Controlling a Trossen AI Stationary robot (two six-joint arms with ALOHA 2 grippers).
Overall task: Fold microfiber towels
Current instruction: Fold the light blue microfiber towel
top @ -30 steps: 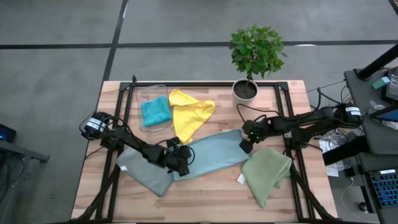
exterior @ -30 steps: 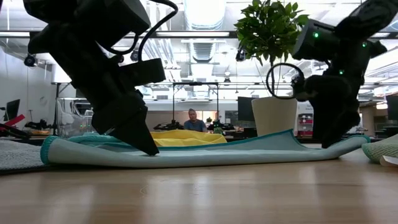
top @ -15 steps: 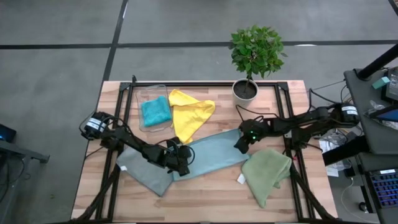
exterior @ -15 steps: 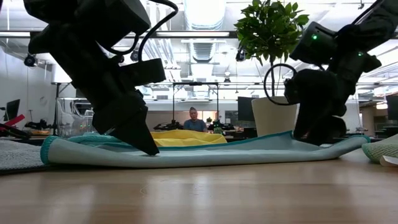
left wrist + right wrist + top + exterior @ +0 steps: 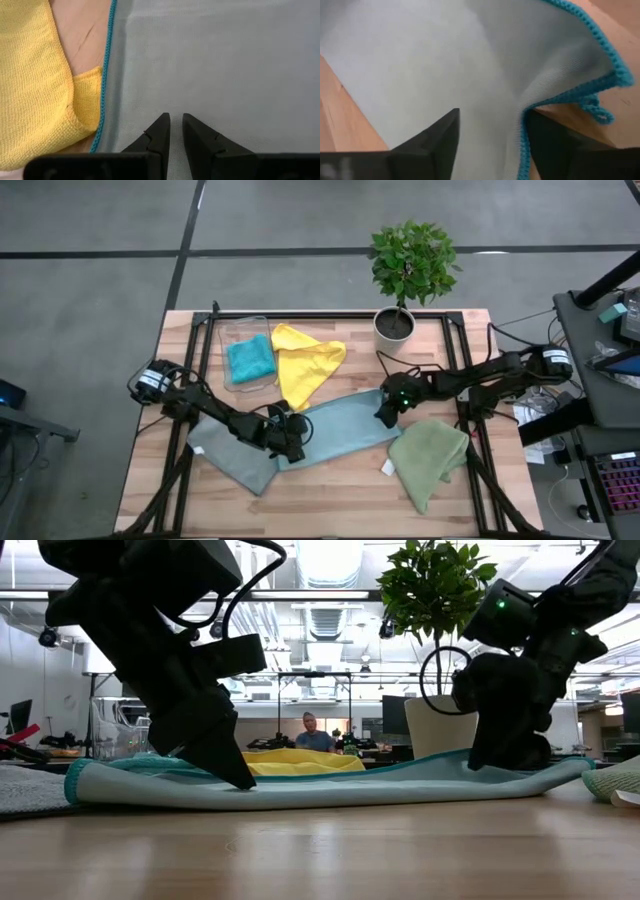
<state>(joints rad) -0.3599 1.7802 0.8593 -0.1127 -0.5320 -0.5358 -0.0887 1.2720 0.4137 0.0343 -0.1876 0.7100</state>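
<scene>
Your left gripper (image 5: 293,442) presses its nearly closed fingers down on the left end of the folded light blue microfiber towel (image 5: 345,427), mid-table. Your right gripper (image 5: 385,409) straddles its far right corner, fingers (image 5: 440,137) spread around the teal-stitched edge. Soft yellow cloth (image 5: 305,360) lies just behind.

We see a wooden table (image 5: 330,480) with a dark frame, standing on a grey floor (image 5: 90,240) crossed by dark seams. A potted plant (image 5: 410,265) in a white pot stands at the table's far edge. At right sits a dark desk (image 5: 605,360) with cables and a keyboard. Looking level across the tabletop, we see an open workspace with ceiling lights (image 5: 325,560), exposed ducts, monitors, and a person (image 5: 312,732) seated far back.
</scene>
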